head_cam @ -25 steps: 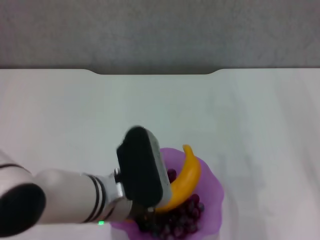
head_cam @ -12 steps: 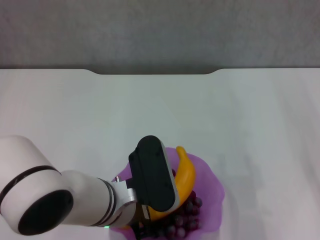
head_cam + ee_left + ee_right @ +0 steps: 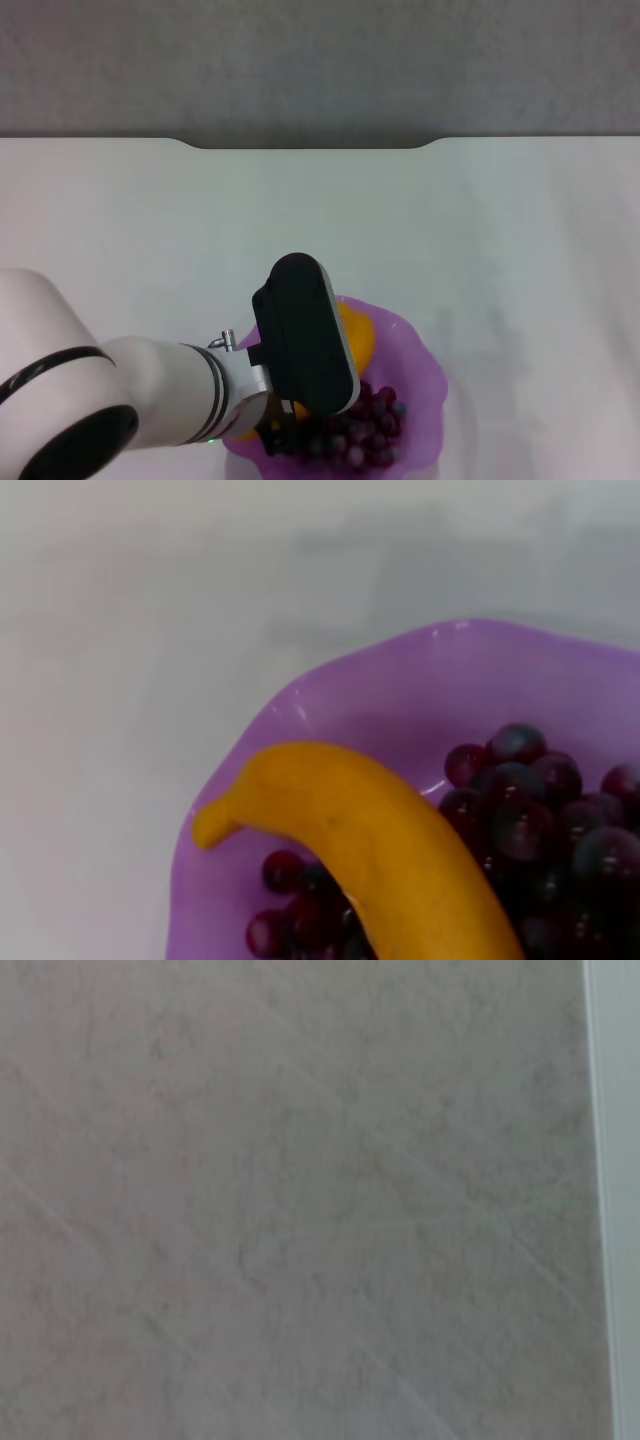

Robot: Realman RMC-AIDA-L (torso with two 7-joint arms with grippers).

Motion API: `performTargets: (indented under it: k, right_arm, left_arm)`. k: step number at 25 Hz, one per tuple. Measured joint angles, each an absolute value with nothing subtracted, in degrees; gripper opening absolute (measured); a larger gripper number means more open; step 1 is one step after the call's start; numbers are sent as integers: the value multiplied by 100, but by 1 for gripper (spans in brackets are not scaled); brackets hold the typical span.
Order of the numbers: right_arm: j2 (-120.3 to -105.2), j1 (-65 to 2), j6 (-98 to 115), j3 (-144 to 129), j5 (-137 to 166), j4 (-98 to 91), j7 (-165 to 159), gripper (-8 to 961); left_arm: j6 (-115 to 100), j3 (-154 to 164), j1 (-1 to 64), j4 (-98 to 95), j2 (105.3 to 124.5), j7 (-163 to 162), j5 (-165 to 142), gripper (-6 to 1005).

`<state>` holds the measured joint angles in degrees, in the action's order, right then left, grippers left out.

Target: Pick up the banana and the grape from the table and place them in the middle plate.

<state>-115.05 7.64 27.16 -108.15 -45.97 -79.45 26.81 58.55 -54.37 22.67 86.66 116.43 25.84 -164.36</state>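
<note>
From lower left of the head view, the left gripper hangs over the middle plate at lower centre of the white bench; whether its jaws are apart cannot be told. The banana lies in the plate across the grape, its long axis diagonal in the wrist view, tip toward the rim.

Head view: high, facing forward and down over the worktop; left arm fills the near left.
Left wrist view: close, looking down on the plate, banana, grapes.
Right wrist view: faces only a mottled grey surface.
Shared: head and left wrist both show the plate and its fruit.
</note>
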Motion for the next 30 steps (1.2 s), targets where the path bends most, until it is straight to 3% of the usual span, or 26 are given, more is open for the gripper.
performTargets:
  k: [7, 12, 30]
  right_arm:
    - [-11505, 764, 2716, -10818, -4597, -7948, 2681, 666]
    - [-11505, 764, 2716, -10820, -4597, -7944, 2680, 666]
    - [-11496, 764, 2716, -10826, -4597, -7936, 2680, 666]
  left_arm:
    - [6128, -5438, 2315, 8801, 11644, 2547, -16443, 685]
    - [6504, -5440, 2317, 9142, 11641, 2560, -16450, 890]
    - [6199, -5909, 2163, 10068, 11596, 2821, -16473, 887]
